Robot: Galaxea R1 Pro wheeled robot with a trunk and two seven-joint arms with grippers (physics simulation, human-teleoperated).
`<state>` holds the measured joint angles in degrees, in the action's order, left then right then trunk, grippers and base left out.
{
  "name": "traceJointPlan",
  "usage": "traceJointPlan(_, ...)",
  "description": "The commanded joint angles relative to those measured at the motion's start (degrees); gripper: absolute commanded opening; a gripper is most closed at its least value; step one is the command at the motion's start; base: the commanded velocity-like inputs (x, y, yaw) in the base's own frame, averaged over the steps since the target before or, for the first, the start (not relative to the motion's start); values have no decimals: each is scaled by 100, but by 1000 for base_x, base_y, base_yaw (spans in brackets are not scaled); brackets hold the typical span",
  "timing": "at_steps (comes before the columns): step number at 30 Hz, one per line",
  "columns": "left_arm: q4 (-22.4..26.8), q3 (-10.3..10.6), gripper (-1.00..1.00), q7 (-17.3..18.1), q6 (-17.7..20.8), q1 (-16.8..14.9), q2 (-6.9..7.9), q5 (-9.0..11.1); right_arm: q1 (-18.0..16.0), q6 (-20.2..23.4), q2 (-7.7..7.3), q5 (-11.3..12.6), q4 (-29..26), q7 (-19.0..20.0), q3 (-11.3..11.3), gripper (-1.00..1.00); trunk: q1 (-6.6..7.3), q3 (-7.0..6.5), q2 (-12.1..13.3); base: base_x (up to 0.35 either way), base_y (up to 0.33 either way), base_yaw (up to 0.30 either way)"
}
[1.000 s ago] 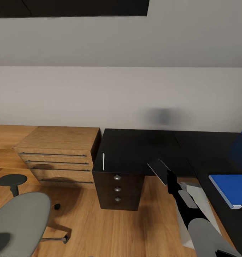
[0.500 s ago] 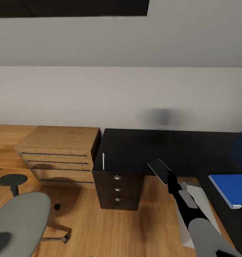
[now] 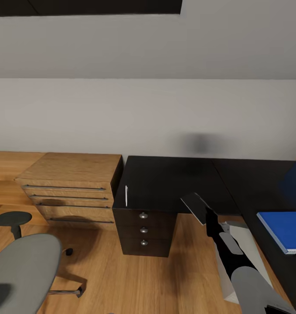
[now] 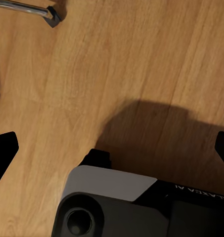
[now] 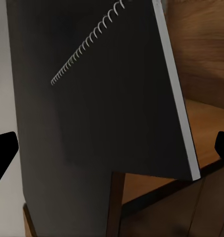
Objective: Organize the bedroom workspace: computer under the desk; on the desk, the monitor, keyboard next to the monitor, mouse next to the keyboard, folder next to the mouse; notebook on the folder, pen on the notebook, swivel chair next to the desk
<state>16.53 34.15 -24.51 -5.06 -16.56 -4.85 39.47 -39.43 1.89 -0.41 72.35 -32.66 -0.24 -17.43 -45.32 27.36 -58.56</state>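
Faces the corner of the black L-shaped counter (image 3: 174, 183), against a pale wall. Carries the notebook (image 3: 195, 207) at the tip of the right arm, tilted and raised just over the counter's front edge, above the wooden floor. Shows, in the right wrist view, the notebook's dark face and spiral binding between the two widely spread fingertips of the right pincer (image 5: 112, 148); cannot tell whether clamped on it. Keeps the left pincer (image 4: 112, 145) spread wide with nothing between its fingers, over bare floor. Finds the pen (image 3: 126, 196) lying on the counter's left edge above the three-drawer unit (image 3: 144, 229). Finds the folder (image 3: 282, 228) flat on the counter's right wing. Places the swivel chair (image 3: 25, 270) at lower left, apart from the counter, near a wooden drawer chest (image 3: 71, 187).
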Motion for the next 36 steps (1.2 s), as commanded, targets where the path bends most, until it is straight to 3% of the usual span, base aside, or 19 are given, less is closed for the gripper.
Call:
traceJointPlan(1, 0, 47, 100, -28, -30, -5, 2, 61, -3, 21, 0, 45, -4, -2, -15, 100, -23, 24, -45, 0, 0, 0)
traceJointPlan(36, 0, 47, 100, -28, -30, -5, 2, 61, -3, 52, -12, 34, 14, -2, -8, 100, -770, 634, -1409, 0, 0, 0)
